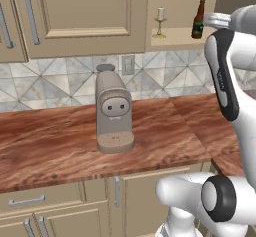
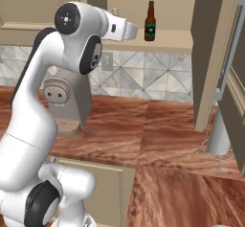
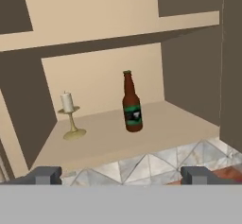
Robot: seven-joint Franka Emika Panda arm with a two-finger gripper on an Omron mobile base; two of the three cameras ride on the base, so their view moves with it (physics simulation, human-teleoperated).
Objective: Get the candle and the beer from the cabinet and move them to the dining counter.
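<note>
— Beige cabinet (image 3: 189,62) stands open before us; where are candle (image 3: 70,115) and beer (image 3: 132,103)?
— Upright on its shelf, well apart. Our fingers (image 3: 46,175) are spread wide, pinching nothing.

Even, soft rendered light, everything sharp; cabinet (image 3: 189,53) walls sit in grey shade, no glare or blur.

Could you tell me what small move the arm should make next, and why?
Probably ease the open pincer forward into the cabinet toward one item, perhaps the beer. Both it and the candle stand upright and apart on the shelf, untouched, and the fingertips sit wide apart, short of the shelf edge.
</note>
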